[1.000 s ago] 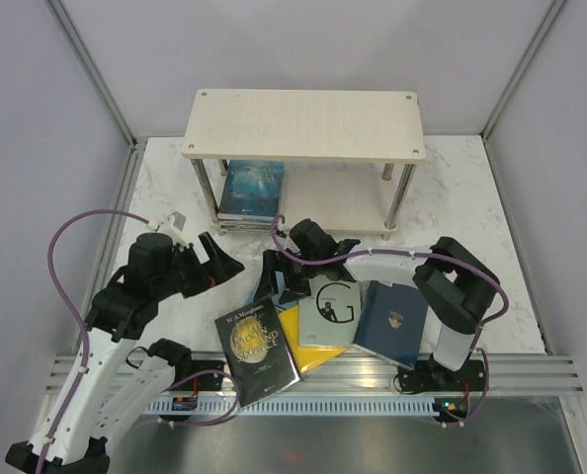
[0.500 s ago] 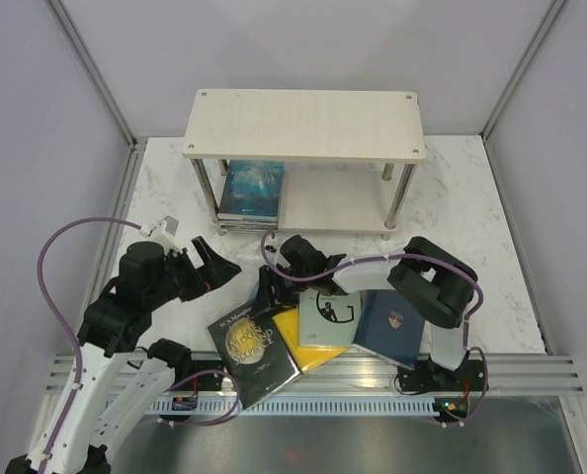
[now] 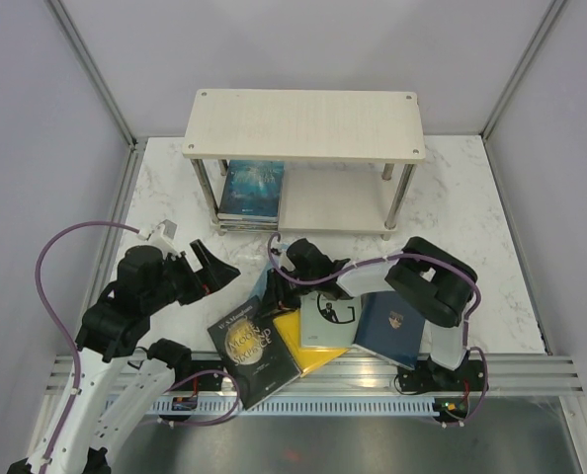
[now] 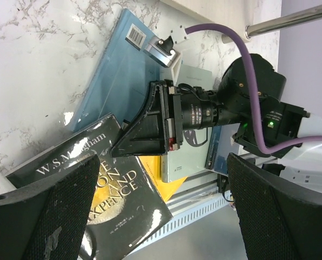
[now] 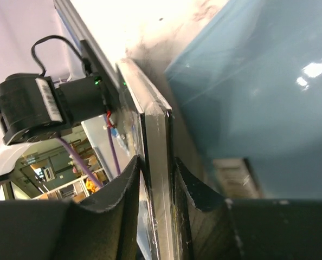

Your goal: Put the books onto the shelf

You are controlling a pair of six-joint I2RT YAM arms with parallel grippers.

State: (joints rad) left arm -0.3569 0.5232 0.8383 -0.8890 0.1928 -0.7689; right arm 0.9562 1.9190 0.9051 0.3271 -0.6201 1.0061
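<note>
Several books (image 3: 251, 190) lie stacked, teal one on top, at the left end of the lower tier of the shelf (image 3: 303, 126). Your right wrist view shows the right gripper (image 5: 156, 162) pinching the edge of the black book (image 3: 254, 346) on the table (image 3: 452, 197); your left gripper (image 3: 218, 261) hovers nearby, spread wide.

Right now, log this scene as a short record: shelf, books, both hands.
shelf: two tiers, at the far side of the table
shelved: teal stack, lower tier, left end
loose pile: black book, yellow book, G book, navy book, light blue book, overlapping near the arm bases
left hand: open, empty, raised left of the pile
right hand: closed on a book's edge, apparently the black book
not yet shelved: the five loose books
</note>
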